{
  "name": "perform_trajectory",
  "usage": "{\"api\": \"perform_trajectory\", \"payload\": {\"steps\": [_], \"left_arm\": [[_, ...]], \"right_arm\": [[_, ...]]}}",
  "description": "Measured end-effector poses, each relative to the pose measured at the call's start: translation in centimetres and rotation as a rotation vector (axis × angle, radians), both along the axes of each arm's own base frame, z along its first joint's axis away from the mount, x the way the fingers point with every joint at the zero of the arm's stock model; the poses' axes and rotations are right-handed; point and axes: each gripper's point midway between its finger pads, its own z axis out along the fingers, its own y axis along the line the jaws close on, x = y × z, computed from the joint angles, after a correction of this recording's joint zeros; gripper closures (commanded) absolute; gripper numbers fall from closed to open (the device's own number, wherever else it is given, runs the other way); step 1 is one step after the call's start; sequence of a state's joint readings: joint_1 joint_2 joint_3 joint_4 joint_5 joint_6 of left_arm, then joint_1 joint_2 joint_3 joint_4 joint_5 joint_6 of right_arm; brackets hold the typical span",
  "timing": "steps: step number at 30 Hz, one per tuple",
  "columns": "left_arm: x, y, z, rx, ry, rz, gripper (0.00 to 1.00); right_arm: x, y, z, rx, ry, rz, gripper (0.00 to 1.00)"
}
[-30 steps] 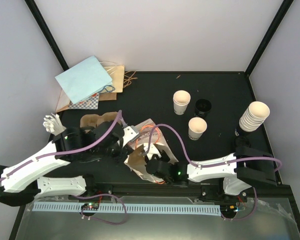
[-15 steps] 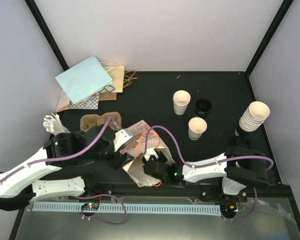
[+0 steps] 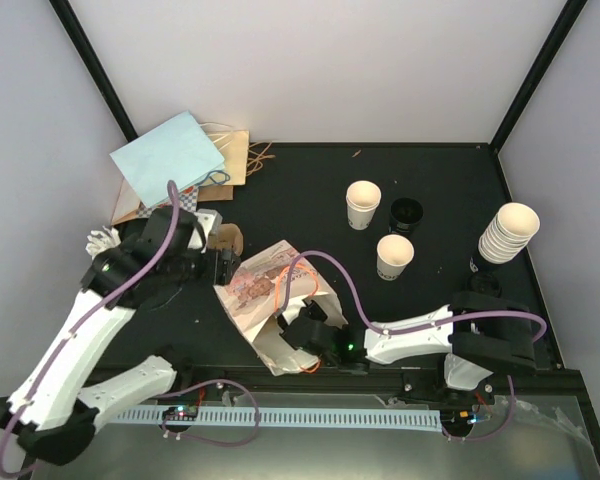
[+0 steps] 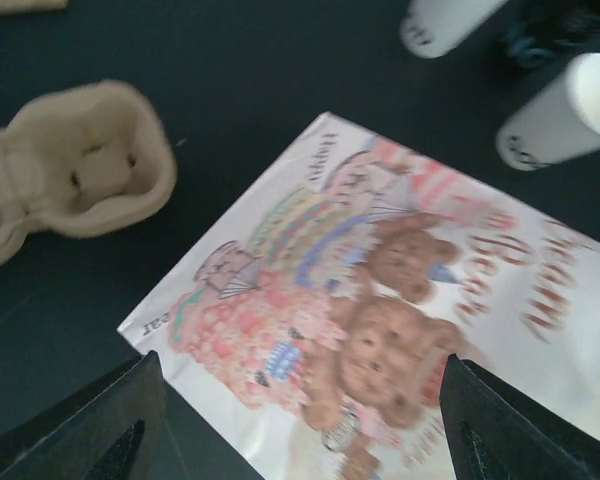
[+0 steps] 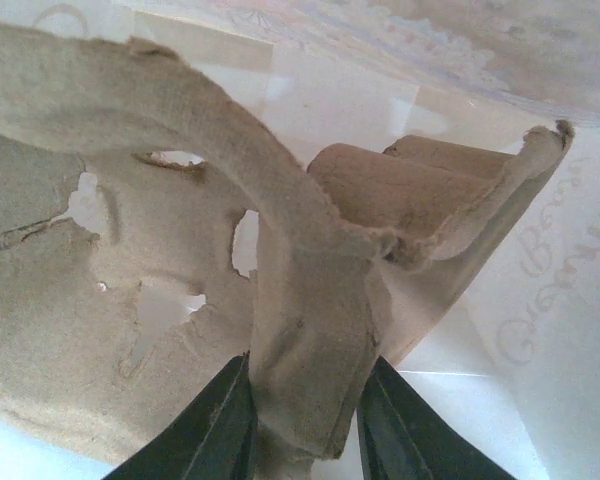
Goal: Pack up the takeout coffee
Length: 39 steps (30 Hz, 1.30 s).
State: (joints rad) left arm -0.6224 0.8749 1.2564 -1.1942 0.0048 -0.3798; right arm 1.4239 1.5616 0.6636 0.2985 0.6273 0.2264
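Bag-loading is the step in hand. The right gripper (image 5: 305,380) is deep inside the printed paper bag (image 3: 263,287), jaws narrow and clamped on the rim of a brown pulp tray (image 5: 180,220). The left gripper (image 4: 300,370) hovers above the bag's bear print, jaws wide with nothing in them. A second pulp tray (image 4: 70,175) lies just left of the bag. And the coffee cups (image 3: 363,203)? They are just right of the table's middle, close to the bag: two of them, upright, cream-white, tops open, with a black cup standing just beside them. Next, I'd say, the tray needs seating flat in the bag, then those cups want lids and a careful upright lift across.
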Motion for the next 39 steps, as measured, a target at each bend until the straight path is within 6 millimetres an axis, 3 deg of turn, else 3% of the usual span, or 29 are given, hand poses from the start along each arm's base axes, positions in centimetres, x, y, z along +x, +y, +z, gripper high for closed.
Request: {"api": "perform_trajectory", "payload": {"steps": [5, 10, 16, 28, 39], "left_arm": [[3.7, 1.6, -4.4, 0.014, 0.161, 0.110, 0.26], [7.5, 1.5, -7.4, -0.002, 0.258, 0.126, 0.31], [10.6, 1.2, -13.4, 0.021, 0.427, 0.122, 0.34], [11.6, -0.3, -18.0, -0.006, 0.537, 0.067, 0.44], [11.4, -1.6, -19.1, -0.085, 0.551, 0.007, 0.46]], "right_arm": [[0.2, 0.6, 0.3, 0.014, 0.006, 0.012, 0.71], [0.3, 1.2, 0.2, 0.014, 0.010, 0.020, 0.72], [0.7, 1.3, -0.2, 0.006, 0.016, 0.015, 0.72], [1.2, 2.1, -0.5, 0.012, 0.028, 0.017, 0.72], [3.9, 4.2, -0.1, 0.030, 0.056, -0.031, 0.69]]}}
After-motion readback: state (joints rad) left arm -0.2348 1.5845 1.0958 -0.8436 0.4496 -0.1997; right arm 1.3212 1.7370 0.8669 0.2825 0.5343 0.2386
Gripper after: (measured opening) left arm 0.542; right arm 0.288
